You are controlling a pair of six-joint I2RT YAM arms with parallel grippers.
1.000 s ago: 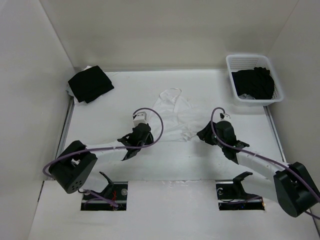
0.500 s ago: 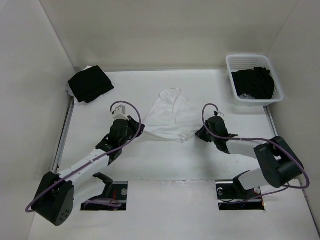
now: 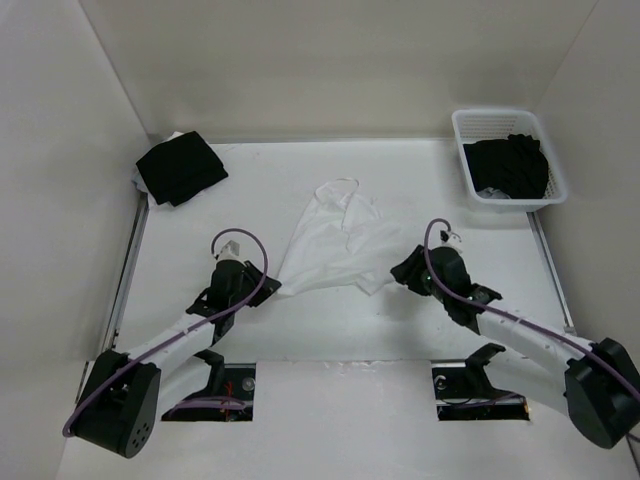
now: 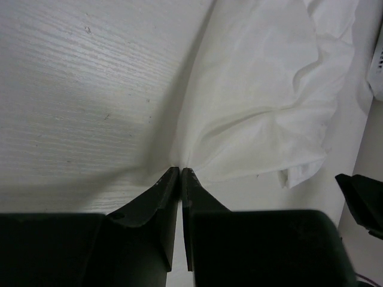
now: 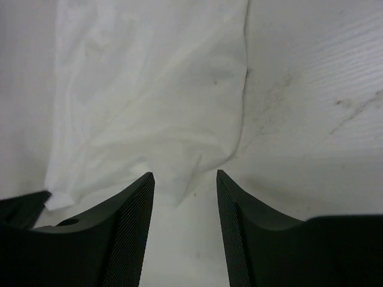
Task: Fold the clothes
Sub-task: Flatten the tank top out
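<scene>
While left claw (image 4: 181, 173) tight on the white top (image 3: 335, 245), right claw (image 5: 184, 174) wide at its edge.

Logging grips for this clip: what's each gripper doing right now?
Left gripper: closed, pinching a corner of the white top.
Right gripper: open, holding nothing; the top's edge lies just ahead of it.

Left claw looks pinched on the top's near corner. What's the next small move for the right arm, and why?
Probably nudge the right claw slightly forward and close it on the white top. Its jaws stand open with the fabric's near corner lying between their tips, ungripped, while the left claw is shut on the other corner. Both corners likely need holding before a fold.
</scene>
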